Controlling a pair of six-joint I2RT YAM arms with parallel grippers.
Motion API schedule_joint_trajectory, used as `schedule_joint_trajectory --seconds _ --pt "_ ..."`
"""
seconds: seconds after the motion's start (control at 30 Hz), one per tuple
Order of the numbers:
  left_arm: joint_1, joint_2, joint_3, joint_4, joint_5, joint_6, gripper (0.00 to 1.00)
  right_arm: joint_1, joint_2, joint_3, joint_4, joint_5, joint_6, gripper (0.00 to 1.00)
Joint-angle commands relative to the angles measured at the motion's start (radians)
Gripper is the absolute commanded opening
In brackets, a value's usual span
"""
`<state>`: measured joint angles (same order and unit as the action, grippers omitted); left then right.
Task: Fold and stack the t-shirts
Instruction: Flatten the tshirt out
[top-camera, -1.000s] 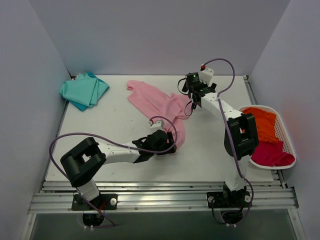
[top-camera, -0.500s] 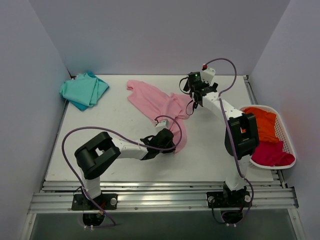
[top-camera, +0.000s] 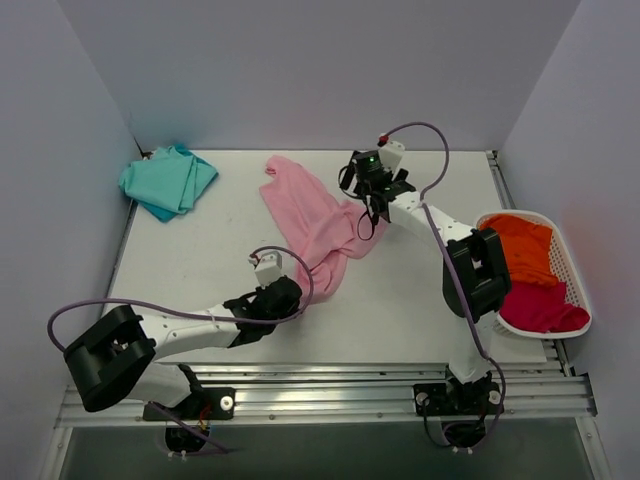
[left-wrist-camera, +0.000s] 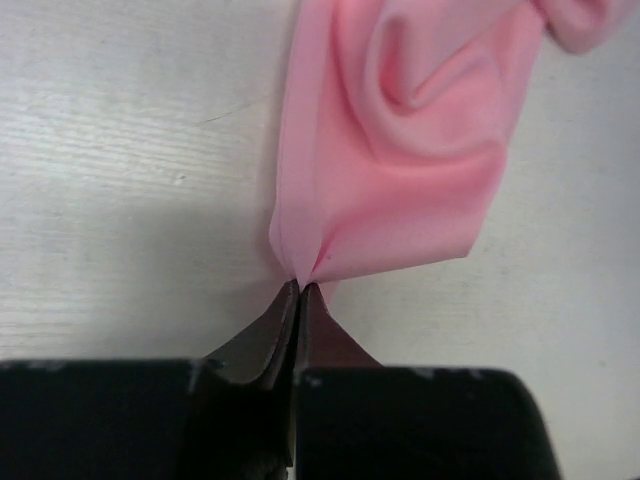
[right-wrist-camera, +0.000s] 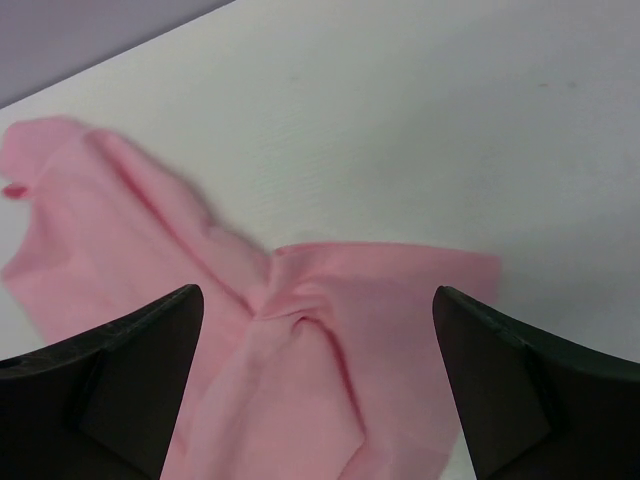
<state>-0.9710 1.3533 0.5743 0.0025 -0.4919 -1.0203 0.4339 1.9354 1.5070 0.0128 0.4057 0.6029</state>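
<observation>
A light pink t-shirt (top-camera: 310, 215) lies drawn out in a long strip across the middle of the table. My left gripper (top-camera: 298, 292) is shut on its near end, the pink cloth (left-wrist-camera: 400, 150) pinched between the closed tips (left-wrist-camera: 300, 285). My right gripper (top-camera: 367, 212) hangs open over the shirt's far right part; in the right wrist view the bunched pink fabric (right-wrist-camera: 300, 380) lies between the wide-apart fingers (right-wrist-camera: 318, 292), which do not touch it. A teal t-shirt (top-camera: 170, 180) sits folded at the back left.
A white basket (top-camera: 575, 265) at the right edge holds an orange shirt (top-camera: 525, 245) and a magenta one (top-camera: 545, 305). Walls close in the table on the left, back and right. A metal rail runs along the near edge (top-camera: 320, 375).
My left gripper shut on the pink shirt's near end and pulled it to the left. My right gripper moved left over the shirt.
</observation>
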Motion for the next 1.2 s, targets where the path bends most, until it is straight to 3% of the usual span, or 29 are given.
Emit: schedule_joint_trajectory --seconds 0.0,0.3,0.83,1.03,1.17 --pt "0.006 0.047 -0.016 -0.041 -0.063 -0.031 0.02 0.1 0.035 0.07 0.052 -0.088 0.034 0.94" --pt "0.005 0.191 0.021 0.017 -0.036 -0.041 0.02 0.175 0.142 0.114 0.056 -0.113 0.052 0.91" --pt "0.006 0.179 0.004 0.019 -0.05 -0.034 0.02 0.057 0.292 0.219 0.046 -0.099 0.024 0.86" --pt "0.006 0.191 0.007 0.021 -0.053 -0.034 0.02 0.066 0.336 0.232 0.049 -0.104 0.031 0.82" --pt "0.006 0.198 0.009 0.021 -0.051 -0.035 0.02 0.066 0.347 0.231 0.05 -0.105 0.032 0.69"
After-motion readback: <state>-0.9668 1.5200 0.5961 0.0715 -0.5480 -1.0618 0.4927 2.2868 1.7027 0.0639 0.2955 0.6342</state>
